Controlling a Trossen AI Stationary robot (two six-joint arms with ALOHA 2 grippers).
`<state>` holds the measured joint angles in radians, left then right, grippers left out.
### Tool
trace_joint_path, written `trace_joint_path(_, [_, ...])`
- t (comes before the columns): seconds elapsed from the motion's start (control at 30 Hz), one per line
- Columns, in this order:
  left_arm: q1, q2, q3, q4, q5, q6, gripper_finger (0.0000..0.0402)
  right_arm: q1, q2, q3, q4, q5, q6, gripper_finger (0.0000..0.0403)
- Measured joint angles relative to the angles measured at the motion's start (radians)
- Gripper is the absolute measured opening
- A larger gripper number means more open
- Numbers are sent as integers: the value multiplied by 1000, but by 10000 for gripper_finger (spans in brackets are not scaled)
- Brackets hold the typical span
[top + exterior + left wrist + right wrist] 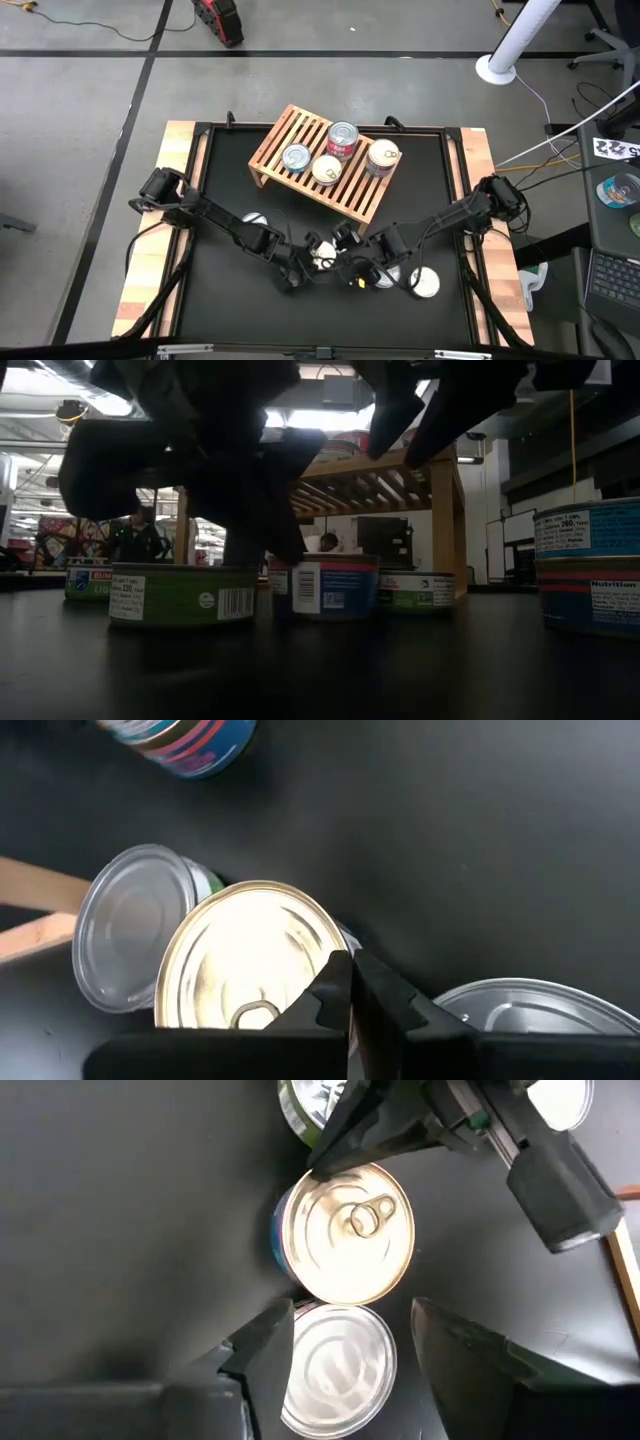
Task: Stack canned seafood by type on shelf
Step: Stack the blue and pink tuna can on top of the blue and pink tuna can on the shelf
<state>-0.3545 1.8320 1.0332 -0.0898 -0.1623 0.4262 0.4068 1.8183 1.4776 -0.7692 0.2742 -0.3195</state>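
Note:
The wooden slat shelf [300,125] stands at the far middle of the table with several tins on top. More tins stand on the black mat near the front. My left gripper [350,982] is shut, and its tips are at the rim of a gold-lidded tin [350,1230] with a blue and pink label [325,588]. My right gripper [352,1308] is open above a silver-lidded tin [338,1370]. One finger stands on each side of that tin, clear of it. My left gripper's shut fingertips [330,1155] lie at the gold-lidded tin's rim [305,1185], with nothing between them. They slant down from the table's left. The tin stands flat on the mat. I cannot tell whether the tips touch the rim.
A green-labelled tin [185,595] and a silver-lidded one [130,940] stand close to the left gripper. Another tin [425,283] sits near the front right and one [255,218] at the left. The two grippers are close together.

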Motion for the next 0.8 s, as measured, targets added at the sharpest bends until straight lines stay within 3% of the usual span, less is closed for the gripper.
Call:
trace_joint_path(0.3, [8,-2,0,14,-3,-94,1,-8,6,0,8,-61,48,205])
trace_joint_path(0.47, [9,-24,9,16,-3,-207,1,-8,39,2,13,-75,136,205])
trace_joint_path(0.8, [19,-45,42,19,-3,-426,0,-8,91,2,23,-64,135,205])
